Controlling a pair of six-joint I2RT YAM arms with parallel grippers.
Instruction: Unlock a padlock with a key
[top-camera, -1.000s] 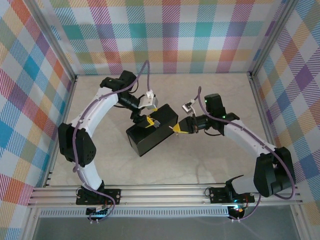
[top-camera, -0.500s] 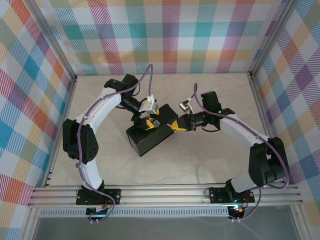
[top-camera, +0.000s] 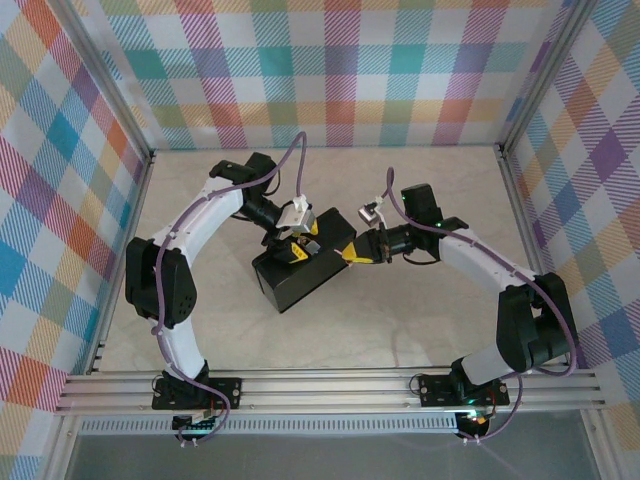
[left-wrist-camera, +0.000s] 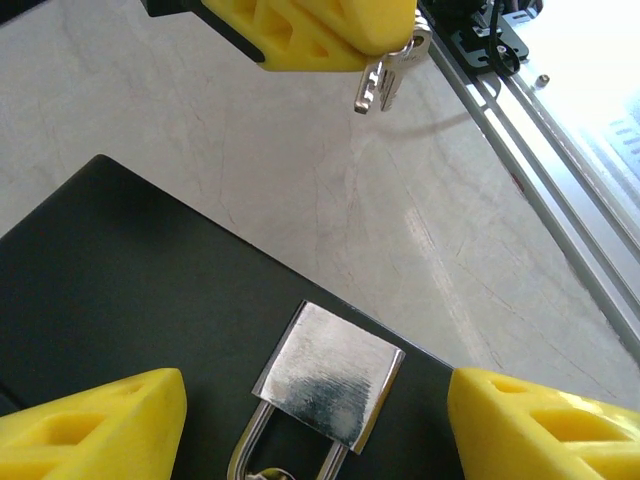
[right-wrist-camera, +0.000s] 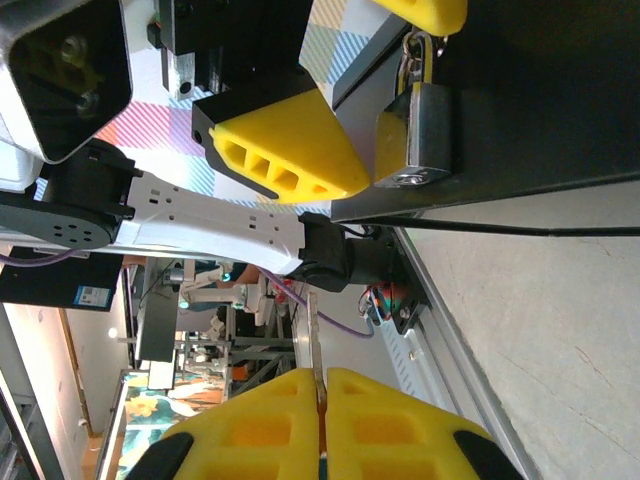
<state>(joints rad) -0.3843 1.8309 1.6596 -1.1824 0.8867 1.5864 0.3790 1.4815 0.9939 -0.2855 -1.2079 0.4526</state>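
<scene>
Padlock (left-wrist-camera: 330, 388), silvery, lies flat on a black box (left-wrist-camera: 120, 290) on the desk (left-wrist-camera: 250, 150), between the 2 spread, released yellow fingers of the left end effector (top-camera: 297, 245). Near the box's edge, the right end effector (right-wrist-camera: 322, 400) is clenched on the key (left-wrist-camera: 385, 80).

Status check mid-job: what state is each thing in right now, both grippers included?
padlock: lies flat on the dark box, shackle looks seated, no key in it.
key: clamped in the right gripper, in the air, apart from the padlock.
left gripper: open, one finger on each side of the padlock.
right gripper: shut on the key.
</scene>
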